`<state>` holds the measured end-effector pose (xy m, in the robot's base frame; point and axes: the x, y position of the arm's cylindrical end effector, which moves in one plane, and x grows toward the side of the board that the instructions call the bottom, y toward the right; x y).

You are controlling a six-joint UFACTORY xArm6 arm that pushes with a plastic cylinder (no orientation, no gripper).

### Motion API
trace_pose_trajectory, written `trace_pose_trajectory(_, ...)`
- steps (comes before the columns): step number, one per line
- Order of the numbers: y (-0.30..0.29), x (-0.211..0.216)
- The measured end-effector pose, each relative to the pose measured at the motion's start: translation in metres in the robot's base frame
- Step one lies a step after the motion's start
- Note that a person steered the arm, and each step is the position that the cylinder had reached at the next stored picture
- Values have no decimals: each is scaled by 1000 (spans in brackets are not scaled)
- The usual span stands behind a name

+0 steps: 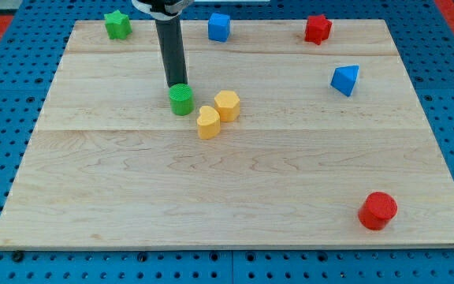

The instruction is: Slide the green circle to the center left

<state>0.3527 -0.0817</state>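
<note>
You have no pincer on this arm, so nothing opens, closes or grips; you work with my tip (176,85), the lower end of a straight dark rod. It stands at the top edge of the green circle (181,99), apparently touching it, though the rod hides the contact point, so you cannot be sure.

The green circle is a short ribbed cylinder lying a little toward the view's left of the middle of the table (235,189), in its upper half. Just beside it on the view's right sit a yellow heart-like block (208,122) and a yellow hexagon (227,105), touching each other and very near the circle.

Along the view's top edge you see a green star (117,24), a blue block (219,27) and a red star (317,29). A blue triangle (345,80) sits toward the right edge, and a red cylinder (378,211) lies near the bottom right corner.

The table is pale planked wood, smooth, on a blue pegboard (6,79). From the circle toward the view's left edge the wood lies open.
</note>
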Motion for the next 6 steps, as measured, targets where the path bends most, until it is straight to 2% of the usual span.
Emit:
trace_pose_trajectory(1,0,0)
trace_pose_trajectory(2,42,3)
trace_pose_trajectory(3,77,46)
trace_pose_trajectory(6,-42,13)
